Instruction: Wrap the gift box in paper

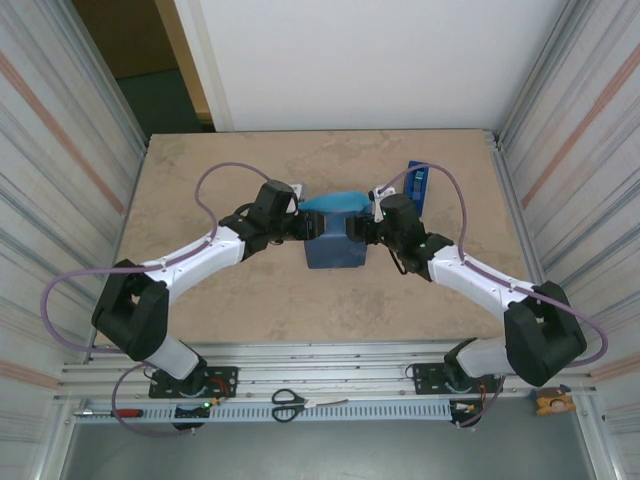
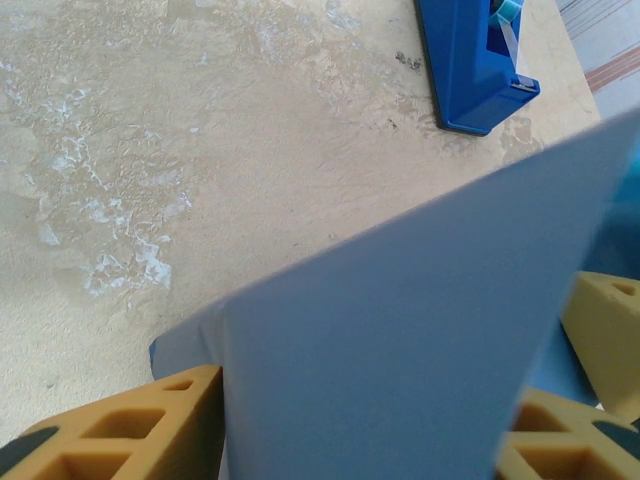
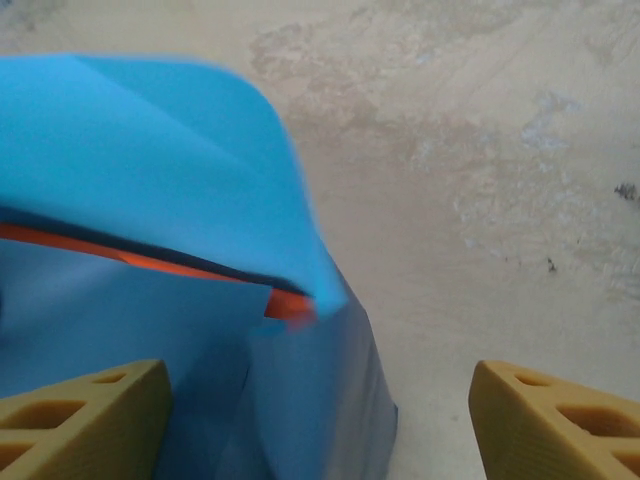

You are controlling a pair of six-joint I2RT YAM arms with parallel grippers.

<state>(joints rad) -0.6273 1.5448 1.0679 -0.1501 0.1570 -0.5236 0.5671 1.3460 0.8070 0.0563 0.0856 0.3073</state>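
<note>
The paper (image 1: pixel 335 248) is folded over the gift box at the middle of the table, with a light blue flap lifted at its far side. My left gripper (image 1: pixel 300 226) is at its left side. In the left wrist view a grey-blue face of the paper (image 2: pixel 400 340) spans the whole gap of my left gripper (image 2: pixel 360 435) and meets both yellow fingers. My right gripper (image 1: pixel 362 229) is at the right side, and its jaws stand wide apart (image 3: pixel 320 425), with the paper (image 3: pixel 150 160) near the left finger only. An orange edge of the gift box (image 3: pixel 290 305) peeks out under the flap.
A blue tape dispenser (image 1: pixel 417 185) (image 2: pixel 475 60) stands at the back right of the table. Scissors (image 1: pixel 290 403) and a red-handled tool (image 1: pixel 125 412) lie on the rail near the arm bases. Metal walls close in both sides.
</note>
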